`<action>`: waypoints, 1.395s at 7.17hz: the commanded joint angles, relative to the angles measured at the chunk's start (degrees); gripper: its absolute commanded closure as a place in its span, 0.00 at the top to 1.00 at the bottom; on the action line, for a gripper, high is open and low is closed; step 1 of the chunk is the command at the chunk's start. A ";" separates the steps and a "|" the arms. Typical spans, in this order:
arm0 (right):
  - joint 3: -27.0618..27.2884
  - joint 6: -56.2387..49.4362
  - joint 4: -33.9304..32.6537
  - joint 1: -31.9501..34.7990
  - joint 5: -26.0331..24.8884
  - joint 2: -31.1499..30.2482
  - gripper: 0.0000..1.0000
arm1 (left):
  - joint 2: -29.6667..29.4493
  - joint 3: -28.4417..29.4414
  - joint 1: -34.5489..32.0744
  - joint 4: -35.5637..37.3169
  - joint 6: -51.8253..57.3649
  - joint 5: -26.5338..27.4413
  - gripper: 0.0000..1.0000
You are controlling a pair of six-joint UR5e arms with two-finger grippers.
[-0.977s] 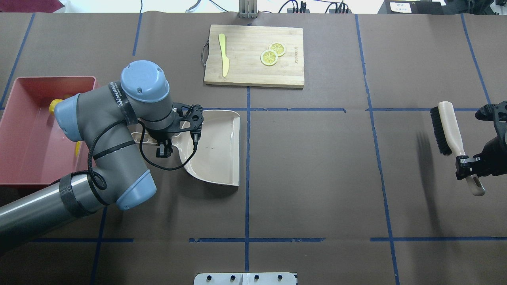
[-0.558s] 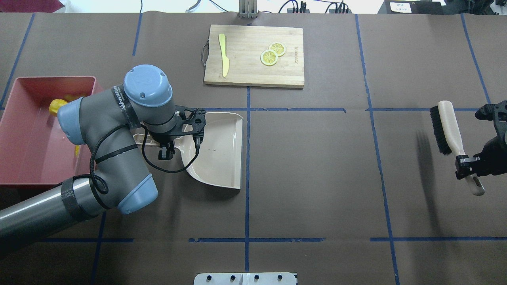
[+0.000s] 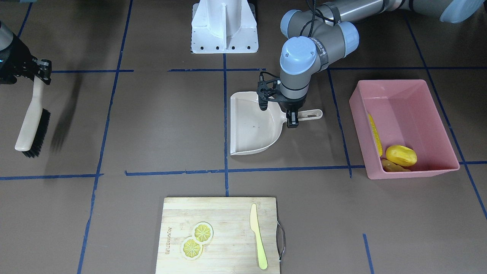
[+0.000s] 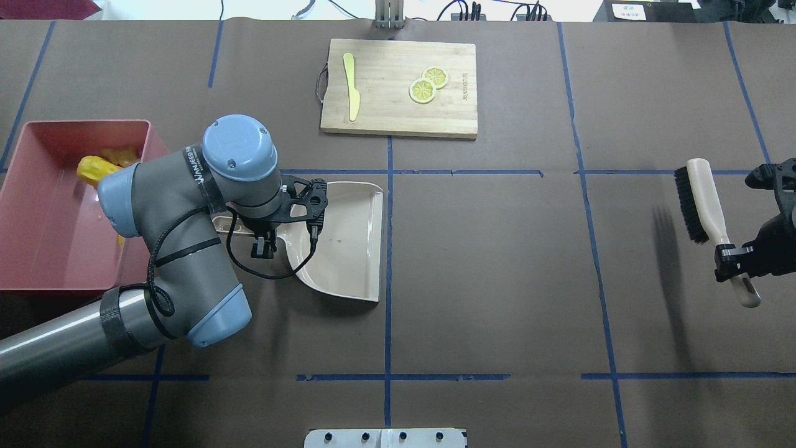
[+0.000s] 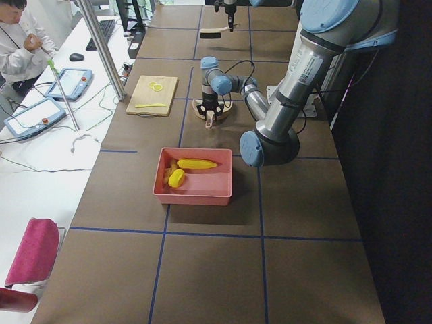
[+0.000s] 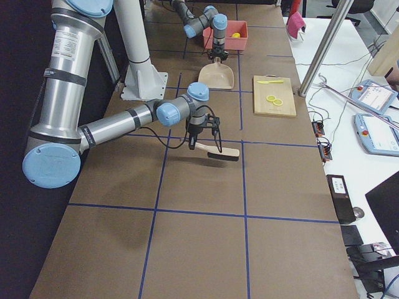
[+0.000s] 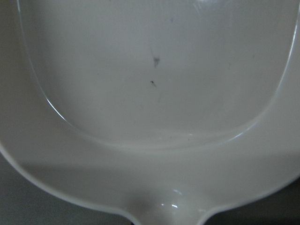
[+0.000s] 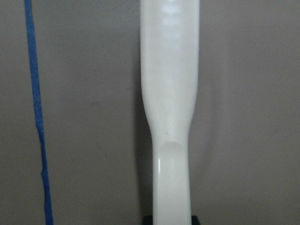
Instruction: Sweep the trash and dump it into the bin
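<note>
The trash is lying in the pink bin (image 3: 411,110) on the left side of the table (image 3: 159,125). The corn cob (image 3: 375,134) is leaning along the bin's right wall. The yellow lump (image 3: 400,155) and the little ginger root (image 3: 393,166) are sitting together in the bin's far corner, touching each other.

The left gripper (image 3: 293,122) is letting go of the handle of the dustpan (image 3: 251,125), with its two fingers opening around it. The dustpan is sitting just to the right of the bin, near the middle of the table, flat and low. I cannot tell if it is touching the table. Nothing is lying in it.

The right gripper (image 3: 41,70) is pinching the handle of the brush (image 3: 32,131) far off on the right side. The brush is hanging above the table with its bristles pointing down.

It looks like the sweeping and dumping are done, and the arm is now putting the dustpan away. Next, the left gripper probably needs to finish opening its fingers and go straight up so it does not drag the handle. The brush likely needs putting down too.
</note>
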 commanded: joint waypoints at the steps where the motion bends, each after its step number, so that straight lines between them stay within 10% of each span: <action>1: -0.97 0.08 0.12 -0.06 0.12 -0.16 0.05 | 3.53 -6.16 -1.51 0.20 0.04 0.11 1.00; 10: -10.12 -0.71 14.62 -0.32 1.00 -4.73 0.18 | 22.07 -12.19 -36.55 0.90 -0.22 -12.52 1.00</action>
